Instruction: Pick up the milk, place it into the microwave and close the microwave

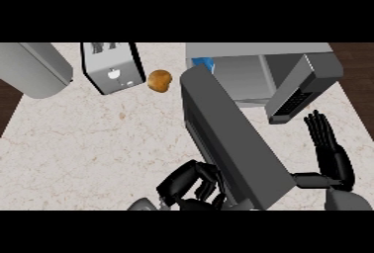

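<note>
Peeking inside the microwave (252, 52), milk (204, 63) sits far from right hand (332, 153).

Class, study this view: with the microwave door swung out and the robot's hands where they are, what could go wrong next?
1. The left hand curls at the open microwave door; its fingers might slip off mid-swing.
2. The milk shows near the cavity's left edge; the closing door might catch it.
3. The open right hand rests near the door's path.

Bystanders on the marble counter (87, 143)

A toaster (111, 66) stands beside a brown potato (159, 80); a grey cylinder (35, 68) lies far left.
</note>
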Robot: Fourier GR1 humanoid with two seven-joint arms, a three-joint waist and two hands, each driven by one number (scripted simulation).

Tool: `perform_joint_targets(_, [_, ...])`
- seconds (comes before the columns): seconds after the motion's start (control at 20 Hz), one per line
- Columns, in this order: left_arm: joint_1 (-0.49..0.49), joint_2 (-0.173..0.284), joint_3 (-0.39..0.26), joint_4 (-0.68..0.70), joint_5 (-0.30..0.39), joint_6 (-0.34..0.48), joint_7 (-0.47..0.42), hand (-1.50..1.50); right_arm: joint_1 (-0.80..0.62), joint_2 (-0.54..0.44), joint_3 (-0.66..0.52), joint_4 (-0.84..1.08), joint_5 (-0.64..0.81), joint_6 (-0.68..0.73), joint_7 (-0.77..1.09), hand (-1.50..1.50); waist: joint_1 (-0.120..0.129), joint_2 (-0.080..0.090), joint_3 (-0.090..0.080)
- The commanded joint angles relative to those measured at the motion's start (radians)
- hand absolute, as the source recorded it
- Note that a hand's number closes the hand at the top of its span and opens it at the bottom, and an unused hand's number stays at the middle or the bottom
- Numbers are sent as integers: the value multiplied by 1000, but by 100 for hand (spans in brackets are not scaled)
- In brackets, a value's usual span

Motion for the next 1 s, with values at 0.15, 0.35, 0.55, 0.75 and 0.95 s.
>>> perform_joint_targets(0.15, [-183,-6,-209,149,163,254,1,150,114,-71,-26,-271,-120,129,132,-150,-23,9,-1])
perform_joint_targets(0.35, [-240,-5,-253,149,296,371,26,150,138,-52,-15,-376,-190,172,206,-150,-49,12,-2])
perform_joint_targets(0.55, [-242,-5,-318,115,373,521,-29,150,132,-81,-18,-418,-228,206,250,-150,-72,17,-3])
perform_joint_targets(0.75, [-325,-5,-291,147,462,575,-50,150,117,-103,-3,-467,-262,253,284,-150,-95,25,-4])
perform_joint_targets(0.95, [-416,-5,-283,168,518,617,-69,150,111,-136,39,-516,-278,326,314,-150,-119,31,-4])
